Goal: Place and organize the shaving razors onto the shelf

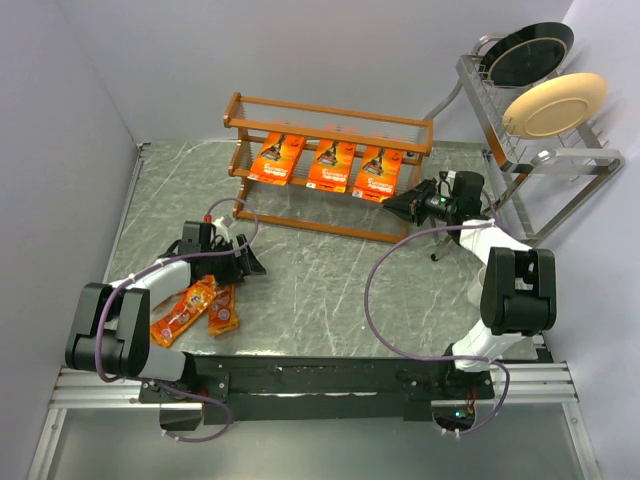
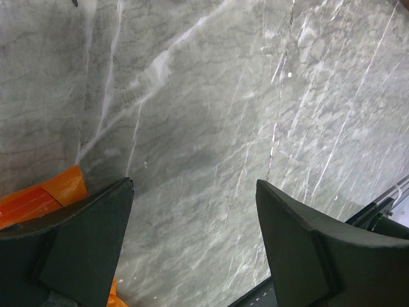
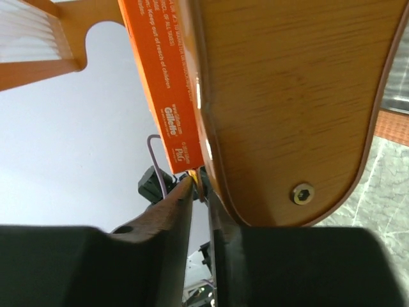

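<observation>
The orange-brown shelf (image 1: pixel 402 122) stands at the back of the table. Three large orange razor cards (image 1: pixel 330 164) lean side by side on its lower tier. My right gripper (image 1: pixel 397 205) is at the shelf's right end, beside the rightmost card (image 1: pixel 376 173). In the right wrist view its fingers (image 3: pixel 171 220) are pressed nearly together on the lower corner of that card (image 3: pixel 163 83), next to the wooden side panel (image 3: pixel 287 96). My left gripper (image 1: pixel 246 266) is open over bare marble (image 2: pixel 204 115). Small orange blister packs (image 1: pixel 186 311) lie just left of it, and one shows in the left wrist view (image 2: pixel 38 198).
A silver metal plate rack (image 1: pixel 520 160) stands at the back right with a black plate (image 1: pixel 530 52) and a cream plate (image 1: pixel 555 104). Purple cables loop from both arms over the table. The table's front edge rail shows at the lower right of the left wrist view (image 2: pixel 377 211).
</observation>
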You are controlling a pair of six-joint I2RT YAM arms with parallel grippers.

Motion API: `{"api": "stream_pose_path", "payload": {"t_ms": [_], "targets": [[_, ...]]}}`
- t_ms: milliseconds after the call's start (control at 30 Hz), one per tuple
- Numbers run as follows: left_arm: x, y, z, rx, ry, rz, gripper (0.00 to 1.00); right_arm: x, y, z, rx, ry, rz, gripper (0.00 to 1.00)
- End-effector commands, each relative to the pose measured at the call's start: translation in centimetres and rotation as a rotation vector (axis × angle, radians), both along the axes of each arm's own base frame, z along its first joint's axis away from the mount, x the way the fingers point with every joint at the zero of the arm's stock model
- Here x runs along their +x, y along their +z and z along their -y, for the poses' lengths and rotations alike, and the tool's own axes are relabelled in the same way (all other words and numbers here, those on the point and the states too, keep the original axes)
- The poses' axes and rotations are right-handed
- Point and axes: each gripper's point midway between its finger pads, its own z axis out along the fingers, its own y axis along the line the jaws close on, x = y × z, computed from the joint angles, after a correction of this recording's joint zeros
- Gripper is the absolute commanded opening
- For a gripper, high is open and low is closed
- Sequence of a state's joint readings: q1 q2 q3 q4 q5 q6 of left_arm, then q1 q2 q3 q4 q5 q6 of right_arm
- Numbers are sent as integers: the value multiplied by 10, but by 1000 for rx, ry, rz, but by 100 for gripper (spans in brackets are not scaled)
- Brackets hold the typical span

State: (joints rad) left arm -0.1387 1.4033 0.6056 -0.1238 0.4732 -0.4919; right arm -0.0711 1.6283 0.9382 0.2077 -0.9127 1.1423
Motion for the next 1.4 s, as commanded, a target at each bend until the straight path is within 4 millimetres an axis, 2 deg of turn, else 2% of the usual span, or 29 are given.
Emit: {"api": "stream_pose_path", "payload": {"t_ms": [0,267,467,533,567,600,700,767,800,900,933,1033,1067,1100,1133,1167,1200,1267,1300,1333,1367], "targets": [[6,5,0,0,-6,37,83,28,7,16,-3,-85,19,16],[6,4,-1,0,-4,35,83,31,14,20,-19,-92,24,1],[6,5,0,0,-5,37,84,22,-1,30,-44,-127,-46,2],[6,5,0,-1,-3,37,84,19,-4,33,-49,-137,-56,7],[6,5,0,-1,-3,37,84,19,-5,33,-51,-140,-58,12],[5,5,0,-4,-5,39,84,18,-5,36,-52,-148,-60,21],[5,5,0,-3,-4,40,84,18,-3,41,-62,-153,-42,35],[5,8,1,-8,-9,48,84,19,6,40,-63,-136,1,45],[6,10,1,-11,-11,52,84,19,11,38,-63,-122,24,54],[7,19,4,-32,-16,70,84,15,31,33,-62,-69,98,63],[7,22,4,-34,-14,71,99,12,39,32,-68,-50,123,64],[10,42,4,-39,1,80,99,-7,42,29,-116,0,129,73],[5,55,8,-61,-34,78,99,-18,36,26,-116,25,90,81],[3,62,8,-62,-37,77,99,-27,33,25,-147,56,114,100],[2,67,5,-49,-17,66,99,-37,21,23,-151,77,89,100],[3,86,1,-37,8,98,99,-50,11,21,-145,103,40,100],[-3,89,-5,-12,27,86,99,-58,1,20,-163,132,35,100],[2,126,-24,27,127,163,99,-79,-22,18,-166,160,-45,100],[2,136,-37,69,190,177,99,-84,-29,19,-189,168,-45,100],[8,155,-49,79,238,229,99,-93,-36,17,-192,180,-63,100],[19,200,-58,84,272,352,99,-99,-42,17,-196,189,-85,100]]}}
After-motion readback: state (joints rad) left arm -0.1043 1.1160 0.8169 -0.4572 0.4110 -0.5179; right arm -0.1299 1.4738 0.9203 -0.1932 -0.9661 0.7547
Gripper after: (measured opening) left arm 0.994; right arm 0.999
